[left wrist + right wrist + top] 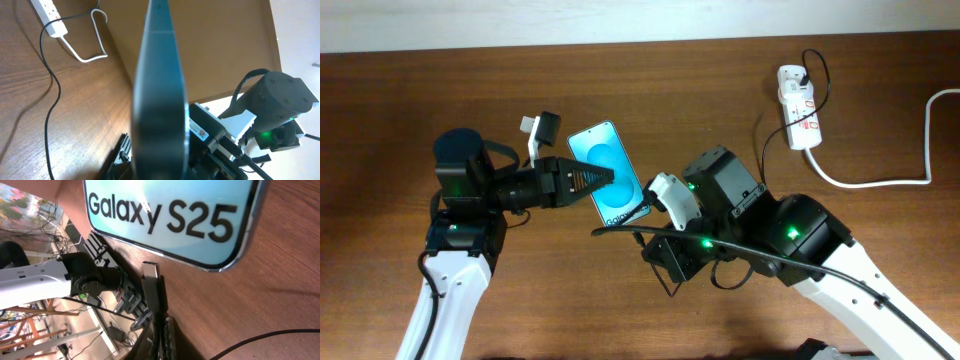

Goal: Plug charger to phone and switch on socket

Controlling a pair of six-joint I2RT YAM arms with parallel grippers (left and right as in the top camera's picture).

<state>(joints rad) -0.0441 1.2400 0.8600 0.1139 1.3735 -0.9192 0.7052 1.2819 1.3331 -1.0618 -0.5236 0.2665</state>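
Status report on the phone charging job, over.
Left gripper shut on phone. Right gripper shut on charger, tip just short of phone's bottom edge, not inserted. Nothing between them.

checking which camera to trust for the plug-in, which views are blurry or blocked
Left wrist: the phone sits edge-on right at the lens, a soft blur covering the centre, and the socket can't be made out. Right wrist: the phone's lettering and the charger tip are sharp, the background soft. Overhead: crisp and evenly lit, the screen bright but not blown out.
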